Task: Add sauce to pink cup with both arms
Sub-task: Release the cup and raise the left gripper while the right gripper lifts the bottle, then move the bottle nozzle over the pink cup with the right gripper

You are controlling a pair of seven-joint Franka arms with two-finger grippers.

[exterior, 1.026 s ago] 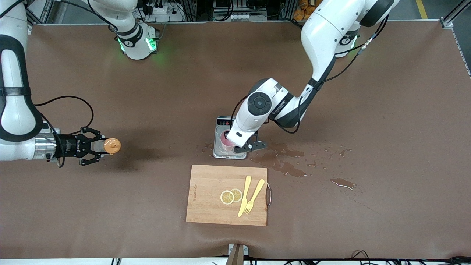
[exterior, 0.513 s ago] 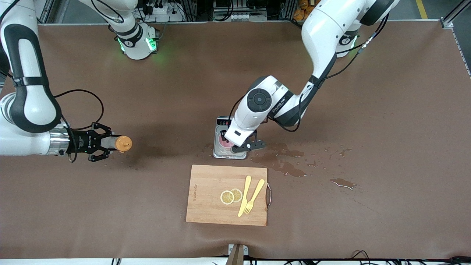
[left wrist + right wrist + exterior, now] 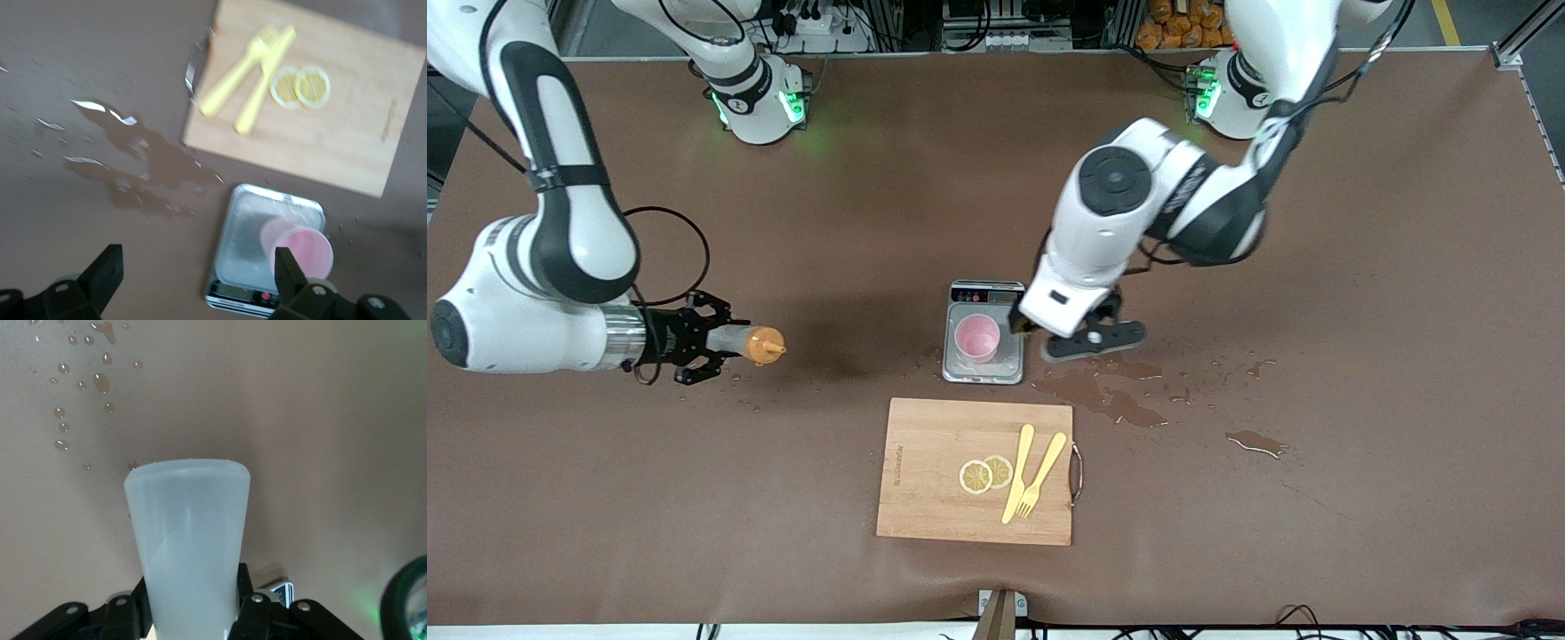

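The pink cup point(image 3: 977, 337) stands upright on the grey scale point(image 3: 984, 371), free of both grippers. It also shows in the left wrist view point(image 3: 300, 243) on the scale point(image 3: 250, 247). My left gripper point(image 3: 1083, 336) is open and empty, up in the air beside the scale, over the wet patch; its own view shows it point(image 3: 197, 275) with its jaws wide apart. My right gripper point(image 3: 710, 341) is shut on the sauce bottle point(image 3: 740, 340). It holds the bottle level over the table at the right arm's end, orange nozzle toward the scale. The bottle's whitish body fills the right wrist view point(image 3: 190, 533).
A wooden cutting board point(image 3: 925, 498) lies nearer to the front camera than the scale, with two lemon slices point(image 3: 985, 474) and a yellow knife and fork point(image 3: 1032, 474). Spilled liquid point(image 3: 1103, 396) spreads beside the scale toward the left arm's end, with smaller puddles point(image 3: 1256, 441).
My left gripper has come off the pink cup and drawn up and away toward the left arm's end. My right gripper has carried the sauce bottle closer to the scale.
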